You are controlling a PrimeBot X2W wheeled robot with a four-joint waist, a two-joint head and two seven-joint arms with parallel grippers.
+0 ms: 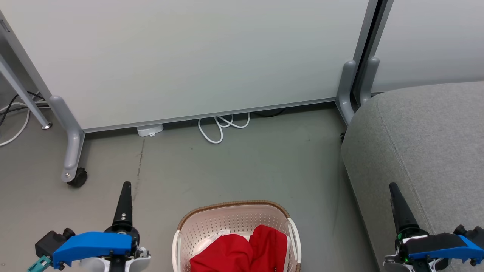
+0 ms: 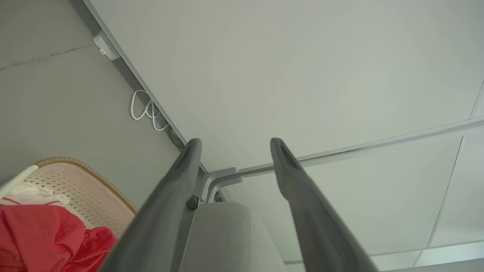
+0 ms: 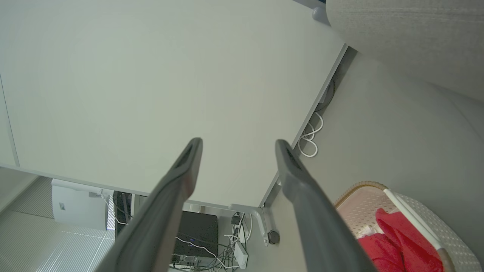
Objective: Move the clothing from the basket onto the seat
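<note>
Item: cream-white oval plastic laundry basket point(image 1: 230, 223), with perforated sides and a brown woven-look rim. It stands on the grey floor point(image 1: 245, 166) at the bottom centre of the head view, between the two grippers and near the front edge of the seat. Contents: the clothing, bright red soft fabric garments point(image 1: 242, 251) heaped in the middle, with a white garment point(image 1: 211, 241) with thin red lines showing beside them at the basket's left inner wall. Destination: large grey fabric-upholstered sofa seat point(image 1: 427, 143), with a rounded corner and a stitched seam, to the robot's right; no garment lies on the part that shows. Tools: left gripper point(image 2: 236, 145), two long dark fingers spread wide with nothing between them, hanging over the floor to the left of the basket; right gripper point(image 3: 239, 143), likewise spread and empty, to the right of the basket at the seat's front edge. Background: white partition panel point(image 1: 189, 56) on a grey castor foot point(image 1: 77, 177), with a looped white cable point(image 1: 221, 128) at its base. Step in hand, as judged: the first pick, not yet begun, since all the clothing lies in the basket. The next move calls for one gripper, probably the right as it is nearer the seat, to descend inside the rim with fingers apart onto the top fold of the red heap. It should then pinch a good bunch of cloth and lift it clear of the rim before swinging right.
</note>
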